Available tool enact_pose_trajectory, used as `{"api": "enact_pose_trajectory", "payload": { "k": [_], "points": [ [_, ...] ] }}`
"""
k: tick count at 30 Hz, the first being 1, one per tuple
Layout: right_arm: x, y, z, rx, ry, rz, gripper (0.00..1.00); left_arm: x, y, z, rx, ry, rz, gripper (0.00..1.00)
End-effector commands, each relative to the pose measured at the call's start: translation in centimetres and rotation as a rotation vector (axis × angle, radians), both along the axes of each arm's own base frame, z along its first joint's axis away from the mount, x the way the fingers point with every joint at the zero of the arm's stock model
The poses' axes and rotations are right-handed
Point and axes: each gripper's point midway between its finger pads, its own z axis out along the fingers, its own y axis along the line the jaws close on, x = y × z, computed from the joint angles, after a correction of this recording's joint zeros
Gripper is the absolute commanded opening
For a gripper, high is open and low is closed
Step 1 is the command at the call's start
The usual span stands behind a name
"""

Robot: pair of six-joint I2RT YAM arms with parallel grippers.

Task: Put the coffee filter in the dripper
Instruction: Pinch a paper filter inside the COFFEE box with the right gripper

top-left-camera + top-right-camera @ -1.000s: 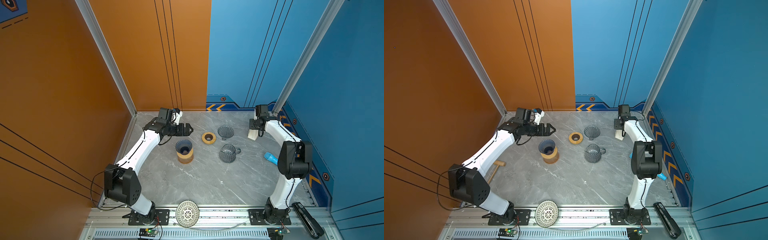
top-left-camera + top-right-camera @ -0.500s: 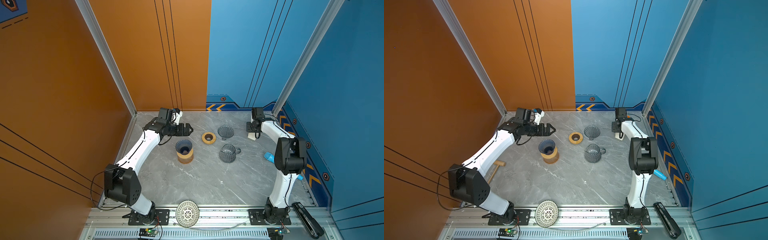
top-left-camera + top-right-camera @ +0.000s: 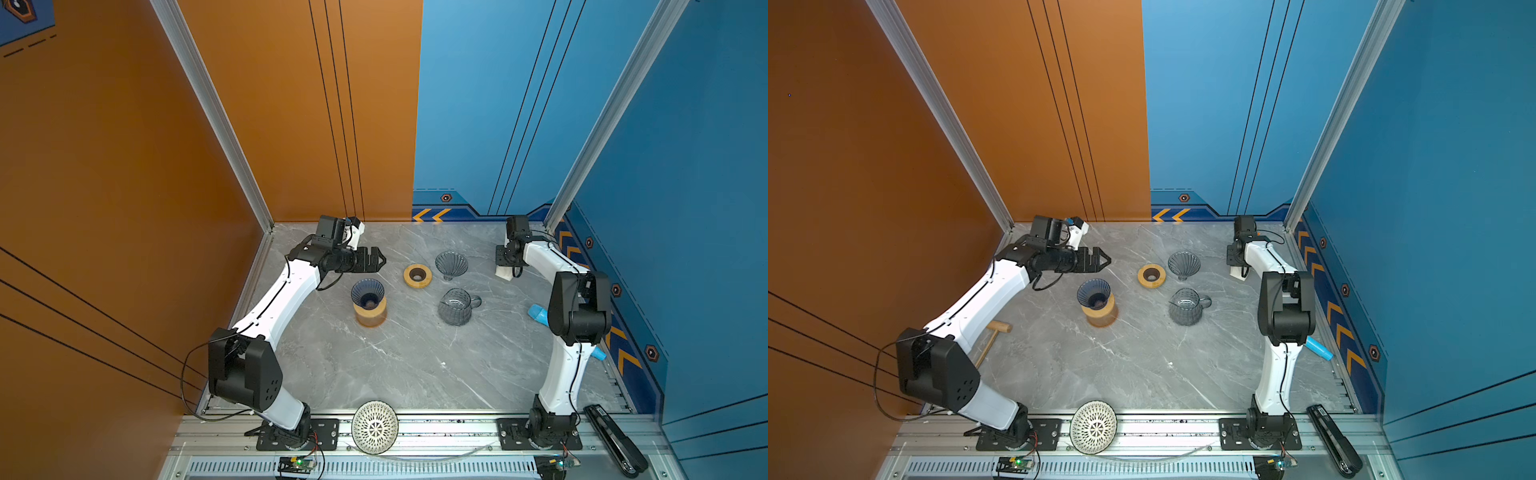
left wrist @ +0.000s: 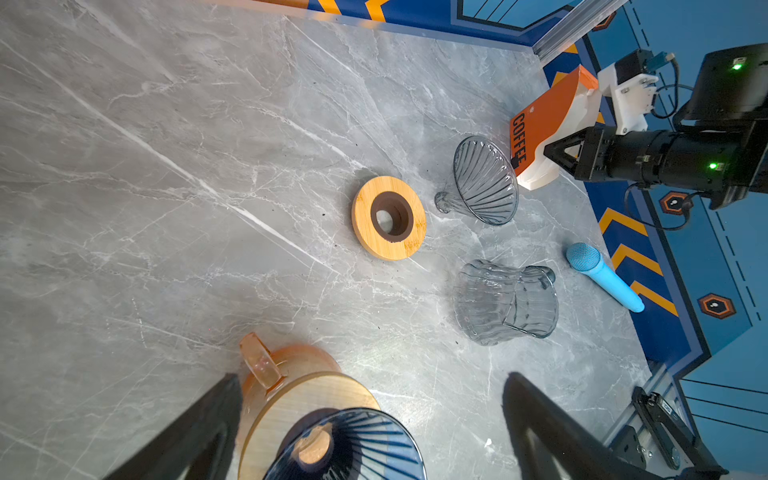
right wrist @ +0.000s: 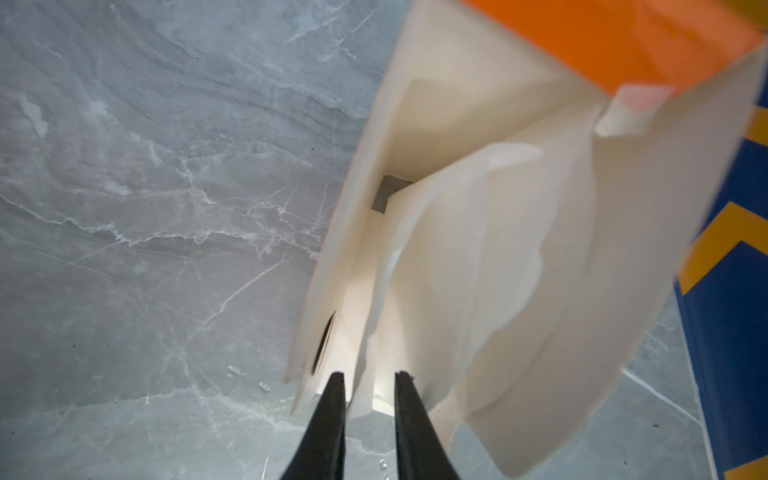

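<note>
- Hovering near the blue dripper [image 3: 368,291] with left fingers [image 4: 195,428] spread wide.
- Reaching into the orange box [image 4: 540,120], well apart from that dripper, with right fingers [image 5: 330,415] narrowly apart around the coffee filter [image 5: 478,291] edge, not clamped.

2 drippers [image 3: 368,291] [image 3: 451,264], 2 jugs [image 3: 370,318] [image 3: 456,309], 1 mic [image 4: 602,276]

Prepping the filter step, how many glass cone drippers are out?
2. The blue ribbed glass dripper sits on the amber glass carafe; the grey ribbed glass dripper rests beside the wooden ring.
</note>
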Motion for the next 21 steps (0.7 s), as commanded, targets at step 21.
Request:
{"api": "enact_pose_trajectory", "payload": {
  "k": [21],
  "points": [
    [0.7,-1.4,-2.5,-0.056,0.046,-0.048,0.2,-0.4,0.1,0.6,-0.01,0.003,-0.006,0.98]
  ]
}}
